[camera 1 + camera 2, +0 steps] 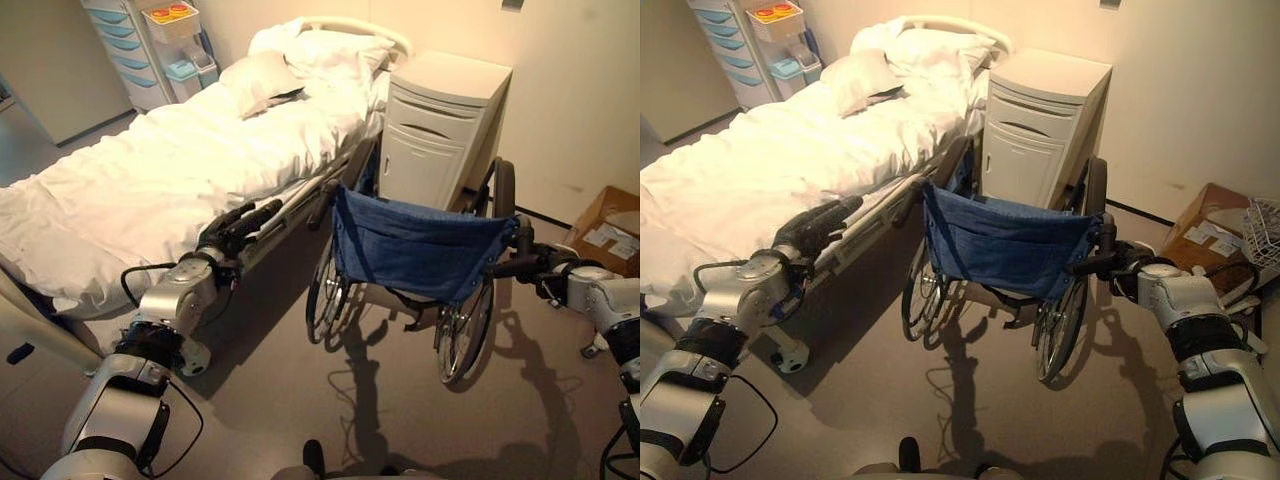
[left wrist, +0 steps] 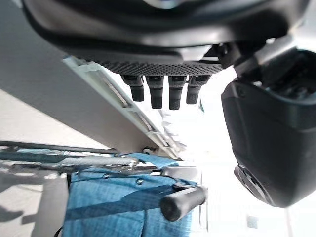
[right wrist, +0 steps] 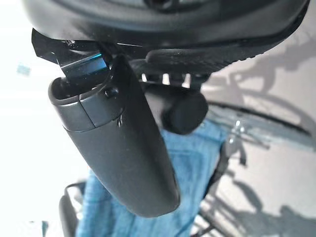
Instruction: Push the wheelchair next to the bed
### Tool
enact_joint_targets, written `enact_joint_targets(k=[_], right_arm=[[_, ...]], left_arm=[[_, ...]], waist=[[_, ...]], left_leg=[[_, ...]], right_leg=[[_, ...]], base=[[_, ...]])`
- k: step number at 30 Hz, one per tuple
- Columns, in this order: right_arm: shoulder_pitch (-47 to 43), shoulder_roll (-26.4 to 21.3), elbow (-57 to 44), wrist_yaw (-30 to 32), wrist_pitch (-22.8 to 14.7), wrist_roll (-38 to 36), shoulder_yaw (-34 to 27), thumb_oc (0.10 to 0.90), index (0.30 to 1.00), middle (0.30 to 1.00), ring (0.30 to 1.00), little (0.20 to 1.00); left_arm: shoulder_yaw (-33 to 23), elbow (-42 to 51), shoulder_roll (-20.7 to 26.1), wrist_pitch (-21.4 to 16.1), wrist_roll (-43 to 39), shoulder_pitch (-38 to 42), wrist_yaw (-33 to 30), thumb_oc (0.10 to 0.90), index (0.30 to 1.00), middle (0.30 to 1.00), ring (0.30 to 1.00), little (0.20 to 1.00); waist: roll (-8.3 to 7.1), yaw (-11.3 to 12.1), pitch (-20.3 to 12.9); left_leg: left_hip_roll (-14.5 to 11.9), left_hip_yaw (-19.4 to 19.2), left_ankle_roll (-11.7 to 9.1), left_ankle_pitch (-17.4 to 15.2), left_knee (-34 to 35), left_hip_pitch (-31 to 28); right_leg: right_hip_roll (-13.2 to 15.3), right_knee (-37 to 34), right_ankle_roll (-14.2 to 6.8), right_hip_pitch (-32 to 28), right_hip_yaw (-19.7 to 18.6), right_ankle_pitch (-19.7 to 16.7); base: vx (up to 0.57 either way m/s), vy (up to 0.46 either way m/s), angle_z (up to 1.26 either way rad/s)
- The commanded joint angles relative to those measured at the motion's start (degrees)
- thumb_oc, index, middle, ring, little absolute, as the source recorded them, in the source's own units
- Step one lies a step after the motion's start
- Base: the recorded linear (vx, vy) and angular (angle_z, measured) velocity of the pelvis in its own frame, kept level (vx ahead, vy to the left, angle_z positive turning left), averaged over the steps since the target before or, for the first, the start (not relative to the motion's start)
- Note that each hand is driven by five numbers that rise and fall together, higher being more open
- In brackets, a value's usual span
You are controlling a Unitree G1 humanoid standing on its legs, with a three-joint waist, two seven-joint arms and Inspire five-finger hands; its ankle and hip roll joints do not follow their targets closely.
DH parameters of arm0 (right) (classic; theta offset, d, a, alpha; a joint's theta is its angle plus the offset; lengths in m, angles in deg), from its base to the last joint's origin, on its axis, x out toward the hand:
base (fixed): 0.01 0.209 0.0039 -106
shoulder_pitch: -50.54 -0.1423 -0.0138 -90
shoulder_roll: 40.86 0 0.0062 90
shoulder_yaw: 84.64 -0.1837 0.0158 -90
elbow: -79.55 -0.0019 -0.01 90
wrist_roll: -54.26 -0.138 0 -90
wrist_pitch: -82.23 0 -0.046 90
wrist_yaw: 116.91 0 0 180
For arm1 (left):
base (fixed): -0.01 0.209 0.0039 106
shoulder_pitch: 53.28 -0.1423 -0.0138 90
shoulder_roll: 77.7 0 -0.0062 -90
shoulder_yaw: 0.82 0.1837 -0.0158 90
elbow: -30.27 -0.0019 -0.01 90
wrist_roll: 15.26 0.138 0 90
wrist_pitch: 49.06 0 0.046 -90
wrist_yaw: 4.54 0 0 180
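On your left, the bed runs along the wall with its white sheets, and your left hand hangs beside its side rail, fingers straight and relaxed, gripping nothing. The wheelchair's left push handle sits free just past those fingers, so bring the hand across and curl it round that handle before you push.

In the middle, the wheelchair stands with its blue backrest toward you, its front tucked between the bed's side and the white cabinet. It looks close to the bed already, though angled a little.

On your right, your right hand is at the right push handle; the fingers are spread open beside it with the thumb alongside. Pushing from this side alone would probably swing the chair, so push evenly with both hands, slowly, and watch the right wheel near the cabinet. A cardboard box sits on the floor farther right.
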State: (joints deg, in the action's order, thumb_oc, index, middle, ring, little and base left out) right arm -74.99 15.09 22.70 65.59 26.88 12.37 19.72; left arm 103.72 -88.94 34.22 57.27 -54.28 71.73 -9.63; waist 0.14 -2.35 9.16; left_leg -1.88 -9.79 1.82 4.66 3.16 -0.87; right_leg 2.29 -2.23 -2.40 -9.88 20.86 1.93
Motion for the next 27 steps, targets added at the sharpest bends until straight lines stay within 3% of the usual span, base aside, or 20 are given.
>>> enact_joint_targets(k=[1,4,12,21,27], right_arm=[[-10.6,2.1,-11.9,-0.6,-11.6,-8.9,-6.3,0.8,0.9,0.9,0.9,0.9],[-10.0,0.7,-13.2,1.8,-10.3,-12.1,-8.6,0.8,0.9,0.9,0.9,0.9],[-6.1,-4.9,-12.5,2.7,-10.5,-11.9,-14.0,0.8,0.9,0.9,0.9,0.9],[-4.3,-9.4,-9.9,4.0,-15.7,-16.8,-17.3,0.8,0.9,0.9,0.9,0.9],[-0.5,-11.5,-9.4,4.6,-16.8,-19.0,-21.4,0.8,0.9,0.9,0.9,0.9]], left_arm=[[-2.2,3.9,5.2,-8.8,-1.3,4.1,1.7,0.8,0.9,0.9,0.9,0.9],[-3.0,3.8,6.2,-9.4,-2.7,4.2,2.1,0.8,0.9,0.9,0.9,0.9],[-4.3,3.5,9.2,-10.2,-4.4,4.0,2.5,0.8,0.9,0.9,0.9,0.9],[-5.1,1.3,11.1,-12.1,-7.7,3.2,2.8,0.8,0.9,0.9,0.9,0.9],[-7.2,0.2,11.5,-12.9,-7.4,0.1,3.3,0.8,0.9,0.9,0.9,0.9]], waist=[[-1.54,3.5,-6.3],[-1.64,3.0,-6.6],[-1.86,1.2,-7.4],[-2.04,0.3,-7.5],[-2.26,-0.2,-7.6]], left_leg=[[1.3,-1.9,-4.6,-6.0,1.8,-8.9],[1.1,-2.5,-4.7,-6.1,1.8,-9.0],[0.9,-3.9,-4.9,-6.1,1.8,-9.0],[0.7,-4.8,-4.8,-6.2,1.8,-8.8],[0.8,-5.3,-4.6,-6.4,1.8,-8.7]], right_leg=[[3.7,-0.9,-4.3,0.1,-6.3,-2.9],[3.5,-1.1,-4.3,0.1,-6.6,-2.9],[2.9,-1.5,-4.3,0.5,-7.9,-3.1],[2.6,-1.7,-4.4,0.9,-8.8,-3.4],[2.6,-1.6,-4.6,1.3,-9.2,-3.4]], base=[[-0.01,-0.02,0.05],[0.0,-0.009,0.04],[-0.01,-0.007,0.05],[-0.01,-0.001,0.1],[-0.01,0.005,0.08]])
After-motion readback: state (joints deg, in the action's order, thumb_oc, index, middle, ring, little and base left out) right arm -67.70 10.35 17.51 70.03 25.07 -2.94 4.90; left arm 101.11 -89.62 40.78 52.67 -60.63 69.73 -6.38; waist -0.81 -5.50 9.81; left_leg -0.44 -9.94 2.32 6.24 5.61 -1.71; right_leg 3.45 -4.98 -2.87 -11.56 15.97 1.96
